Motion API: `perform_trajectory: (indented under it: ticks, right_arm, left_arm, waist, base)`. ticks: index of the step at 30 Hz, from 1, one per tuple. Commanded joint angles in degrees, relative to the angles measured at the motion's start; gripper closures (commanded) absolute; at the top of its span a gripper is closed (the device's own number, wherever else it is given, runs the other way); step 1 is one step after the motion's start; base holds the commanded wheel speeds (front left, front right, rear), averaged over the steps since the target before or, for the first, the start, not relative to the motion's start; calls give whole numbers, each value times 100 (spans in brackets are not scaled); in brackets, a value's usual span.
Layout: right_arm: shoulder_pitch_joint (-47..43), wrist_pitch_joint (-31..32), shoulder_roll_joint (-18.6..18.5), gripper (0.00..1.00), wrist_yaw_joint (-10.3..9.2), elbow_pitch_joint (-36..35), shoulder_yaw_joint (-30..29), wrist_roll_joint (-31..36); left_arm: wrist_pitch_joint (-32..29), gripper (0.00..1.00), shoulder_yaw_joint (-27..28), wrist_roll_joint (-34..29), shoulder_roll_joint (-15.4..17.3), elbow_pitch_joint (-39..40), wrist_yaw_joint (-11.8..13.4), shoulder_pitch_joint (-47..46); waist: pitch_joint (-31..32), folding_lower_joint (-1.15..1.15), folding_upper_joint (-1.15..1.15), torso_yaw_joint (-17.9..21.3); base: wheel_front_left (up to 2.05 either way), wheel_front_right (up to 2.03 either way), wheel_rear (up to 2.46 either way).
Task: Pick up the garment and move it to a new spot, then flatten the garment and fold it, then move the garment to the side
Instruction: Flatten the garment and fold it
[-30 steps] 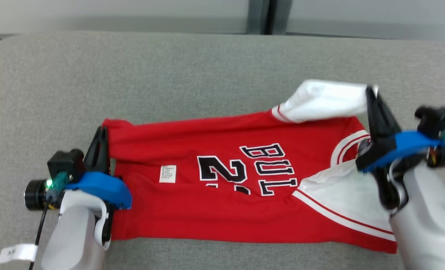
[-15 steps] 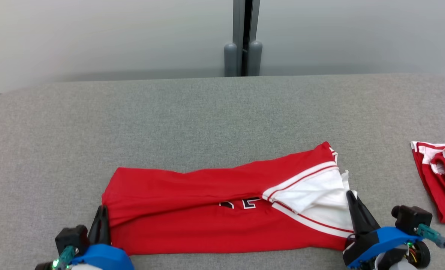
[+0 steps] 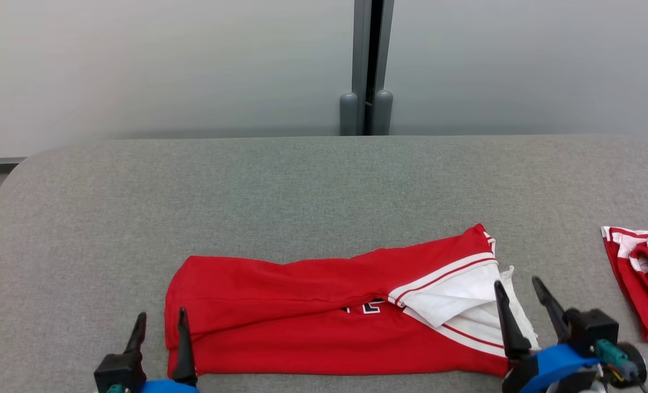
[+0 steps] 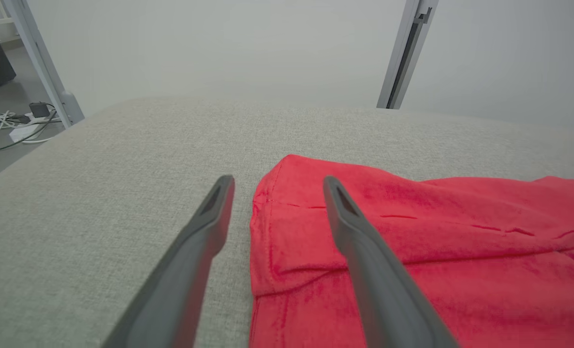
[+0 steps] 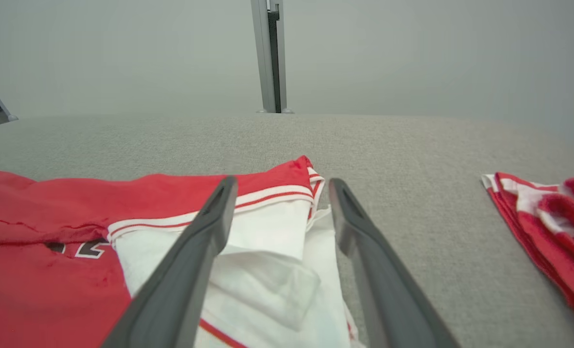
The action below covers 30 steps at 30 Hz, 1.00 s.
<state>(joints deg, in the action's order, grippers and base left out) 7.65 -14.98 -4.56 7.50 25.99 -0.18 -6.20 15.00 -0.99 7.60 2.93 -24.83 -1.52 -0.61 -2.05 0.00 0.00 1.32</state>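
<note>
Left gripper (image 3: 161, 316) spread, right gripper (image 3: 517, 283) spread, one folded red garment (image 3: 302, 305) between, one red cloth (image 3: 643, 273) aside

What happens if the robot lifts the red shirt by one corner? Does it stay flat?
Probably not. The red shirt lies in soft folds, so it would likely droop and unfold. It looks thin, so probably light. Pushed, it may bunch up, since the grey cloth surface looks rough.

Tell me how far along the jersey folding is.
Done: the jersey lies folded once lengthwise on the grey surface. In hand: nothing gripped; the left gripper and right gripper stand open at its two ends. Left: probably another fold across, then moving it to the side.
</note>
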Motion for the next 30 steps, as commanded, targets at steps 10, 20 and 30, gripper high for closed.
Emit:
perform_trajectory:
  ticks: [10,20,30]
  right_arm:
    - [27,-26,150,0,-2,306,-297,283]
    - [974,229,163,0,-1,1836,-704,162]
    - [1272,229,245,0,12,2925,106,-938]
  left_arm:
    - [23,0,-535,211,1,-37,16,206]
    - [23,0,-725,236,0,-305,-25,-191]
    - [23,0,-635,135,-2,-313,-82,-304]
  waist:
    - [-71,0,0,-58]
    - [-538,0,0,-258]
    - [-736,0,0,-396]
  base:
    - [0,0,0]
    - [0,0,0]
    - [0,0,0]
